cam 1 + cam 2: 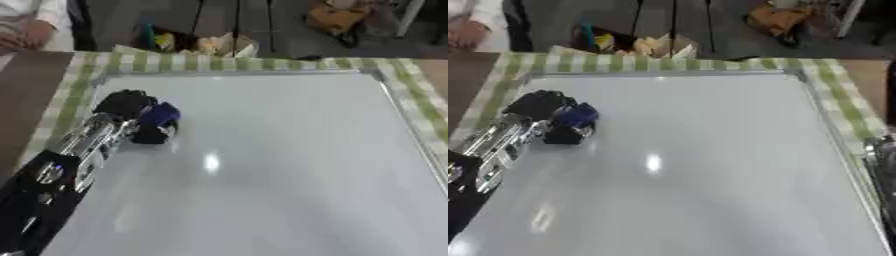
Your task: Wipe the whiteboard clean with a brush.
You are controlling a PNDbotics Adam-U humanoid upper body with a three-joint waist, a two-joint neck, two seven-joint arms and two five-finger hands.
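Fingers (131, 102) of my left hand (140, 112) are curled round the brush (160, 116), a dark blue piece whose black underside sits against the whiteboard (289, 165). Brush and hand are in the board's far left quarter, near the left edge and short of the far left corner. Behind the hand, my silver and black left forearm (87, 142) runs back toward the near left corner and lies over the board's left edge. I see no marks on the white surface from here; it shows only a bright reflection near its middle. My right hand does not show; a dark and silver part of the right arm (883, 160) stands at the right border of the right eye view, just off the board's right edge, so I cannot tell its fingers. Under the board lies a green checked cloth (262, 64), visible along the far, left and right edges, on a brown table (26, 100).
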